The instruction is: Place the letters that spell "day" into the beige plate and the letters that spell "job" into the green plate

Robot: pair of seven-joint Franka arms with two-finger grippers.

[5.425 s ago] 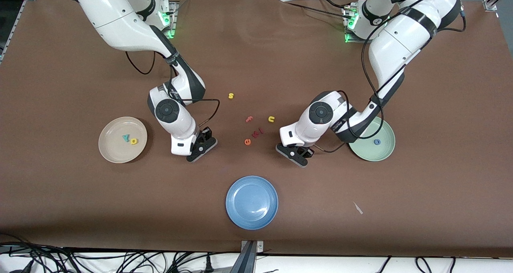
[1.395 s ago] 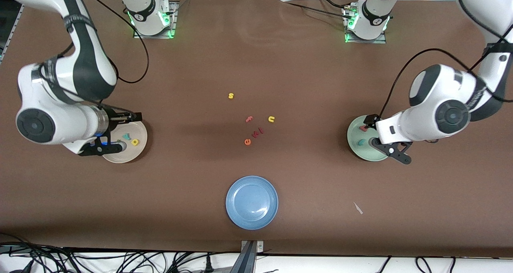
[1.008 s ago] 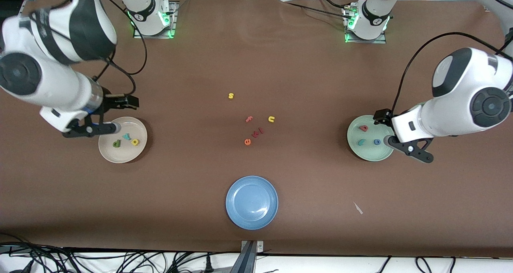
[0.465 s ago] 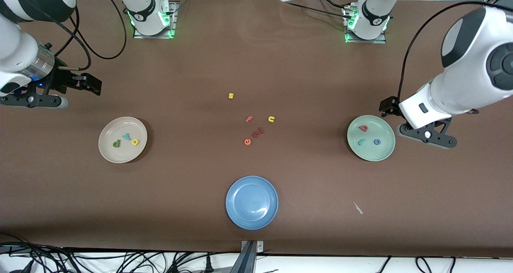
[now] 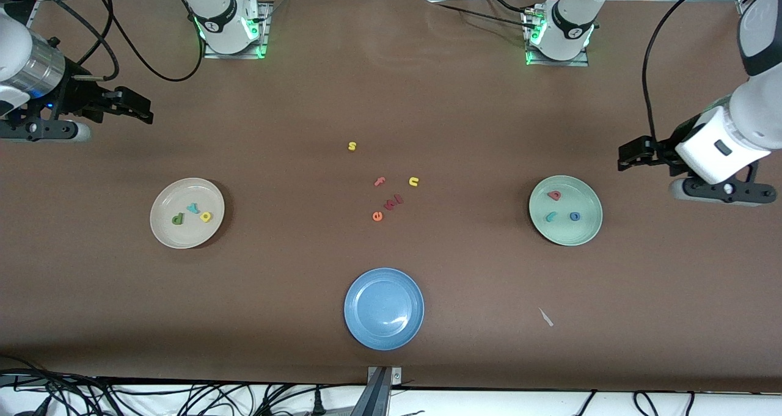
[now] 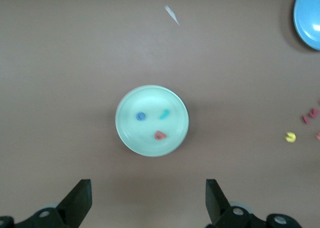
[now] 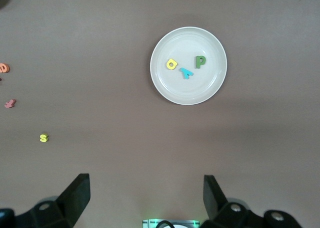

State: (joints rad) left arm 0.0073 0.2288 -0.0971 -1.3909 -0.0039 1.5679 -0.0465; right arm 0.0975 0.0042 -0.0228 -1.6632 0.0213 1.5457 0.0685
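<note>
The beige plate (image 5: 187, 233) holds a green "d" (image 5: 178, 219), a teal "y" (image 5: 193, 208) and a yellow "a" (image 5: 206, 217); all three also lie in the beige plate (image 7: 188, 87) in the right wrist view. The green plate (image 5: 565, 236) holds a pink-red "b" (image 5: 555, 195), a teal "j" (image 5: 551, 216) and a blue "o" (image 5: 575, 216). My right gripper (image 5: 43, 131) hangs open and empty over the table at the right arm's end. My left gripper (image 5: 722, 191) hangs open and empty beside the green plate (image 6: 152, 138), at the left arm's end.
Loose letters lie mid-table: a yellow "s" (image 5: 352, 146), a pink "f" (image 5: 379, 181), a yellow "u" (image 5: 413, 181), an orange "e" (image 5: 377, 216) and dark red pieces (image 5: 393, 202). A blue plate (image 5: 383, 327) sits nearest the front camera, a pale scrap (image 5: 545, 317) beside it.
Both arms have risen and swung outward, away from the plates toward the table's ends. The letters in both plates have stayed put over the last second.
</note>
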